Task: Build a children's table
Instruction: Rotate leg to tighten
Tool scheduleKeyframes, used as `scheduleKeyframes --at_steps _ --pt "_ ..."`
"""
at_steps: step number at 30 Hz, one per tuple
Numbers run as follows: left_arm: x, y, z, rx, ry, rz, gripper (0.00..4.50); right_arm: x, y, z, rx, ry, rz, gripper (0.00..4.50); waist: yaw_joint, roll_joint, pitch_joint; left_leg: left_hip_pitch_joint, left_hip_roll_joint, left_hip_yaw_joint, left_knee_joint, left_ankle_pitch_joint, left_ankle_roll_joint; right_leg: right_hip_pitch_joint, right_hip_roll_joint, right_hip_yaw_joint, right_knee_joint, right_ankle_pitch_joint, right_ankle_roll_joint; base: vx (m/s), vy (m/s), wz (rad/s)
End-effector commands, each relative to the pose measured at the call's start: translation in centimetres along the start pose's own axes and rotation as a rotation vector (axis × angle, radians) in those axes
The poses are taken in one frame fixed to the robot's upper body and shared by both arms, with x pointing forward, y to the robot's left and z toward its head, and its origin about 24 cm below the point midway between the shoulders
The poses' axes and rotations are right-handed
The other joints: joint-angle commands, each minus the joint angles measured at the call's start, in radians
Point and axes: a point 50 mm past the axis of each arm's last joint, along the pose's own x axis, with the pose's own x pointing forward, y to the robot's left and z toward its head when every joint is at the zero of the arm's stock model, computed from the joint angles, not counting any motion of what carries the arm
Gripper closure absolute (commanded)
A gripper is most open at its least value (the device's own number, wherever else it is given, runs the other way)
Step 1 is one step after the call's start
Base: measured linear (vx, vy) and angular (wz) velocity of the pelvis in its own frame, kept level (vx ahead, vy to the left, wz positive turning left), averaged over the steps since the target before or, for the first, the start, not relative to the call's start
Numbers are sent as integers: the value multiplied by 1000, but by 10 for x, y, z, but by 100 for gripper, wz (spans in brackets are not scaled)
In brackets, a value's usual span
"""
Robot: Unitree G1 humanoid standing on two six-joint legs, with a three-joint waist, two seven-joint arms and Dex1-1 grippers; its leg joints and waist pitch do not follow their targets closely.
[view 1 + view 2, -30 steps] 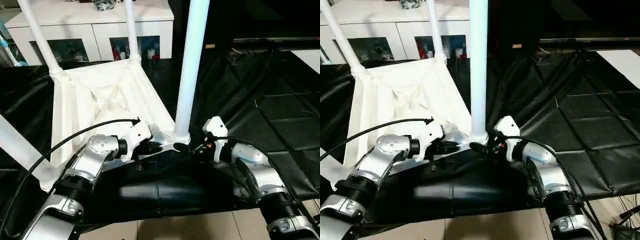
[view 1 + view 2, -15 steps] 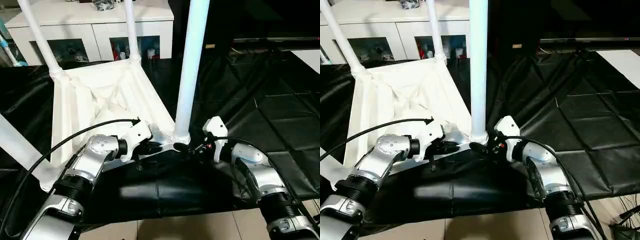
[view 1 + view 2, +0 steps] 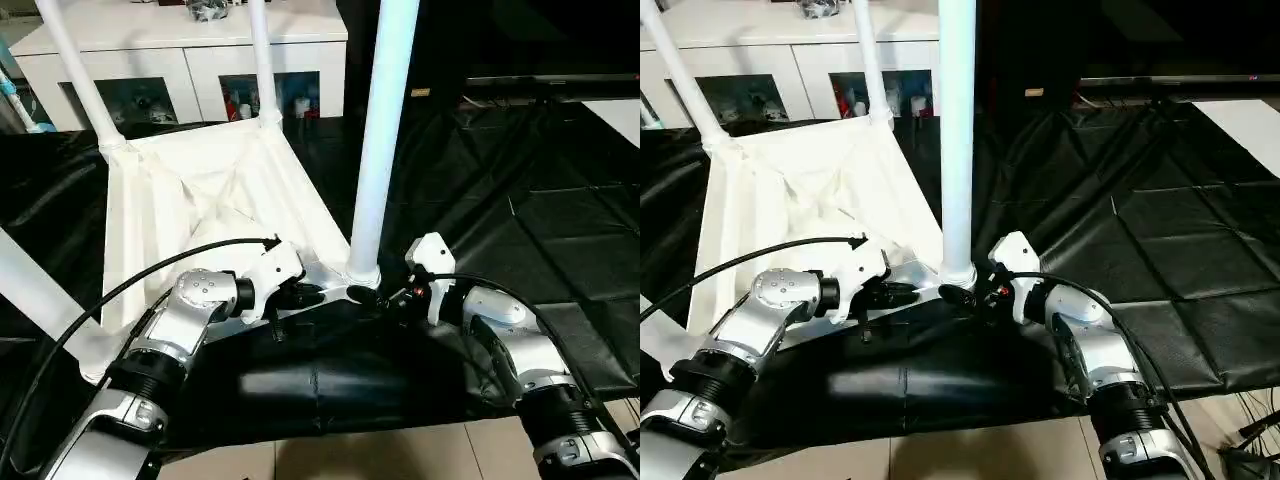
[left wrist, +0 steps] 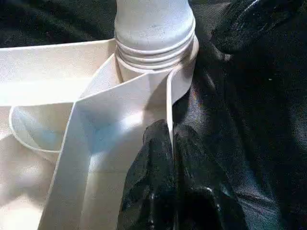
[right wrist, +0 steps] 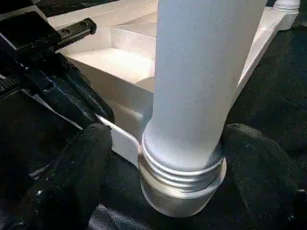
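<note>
No change since earlier frames: left gripper point(image 4: 170, 143) stays clamped on tabletop rim point(image 4: 169, 103), right gripper point(image 5: 165, 167) open around near leg point(image 5: 201, 72).

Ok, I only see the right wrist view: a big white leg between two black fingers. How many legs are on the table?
Observer: Four. This leg and three more stand up from the upside-down children's table.
Operator: What's the other claw doing?
Observer: The left claw is shut, pinching the table's thin rim beside your leg's socket.
Operator: What's behind the table?
Observer: A white cabinet with glass doors.
</note>
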Motion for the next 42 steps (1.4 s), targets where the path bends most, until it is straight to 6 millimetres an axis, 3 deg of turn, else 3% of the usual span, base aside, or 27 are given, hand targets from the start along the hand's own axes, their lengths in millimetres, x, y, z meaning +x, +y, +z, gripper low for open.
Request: scheduleKeyframes --at_steps 1,42 --pt "6 -12 -18 -47 56 -42 450 6 10 -5 6 29 55 64 8 -14 -59 5 43 -18 -54 -154 107 51 -49 30 -52 -61 -269 0 0 0" --pt "6 -12 -18 -47 56 -42 450 6 10 -5 6 29 55 64 8 -14 -60 4 43 -18 -53 -149 110 51 -49 29 -50 -53 -272 0 0 0"
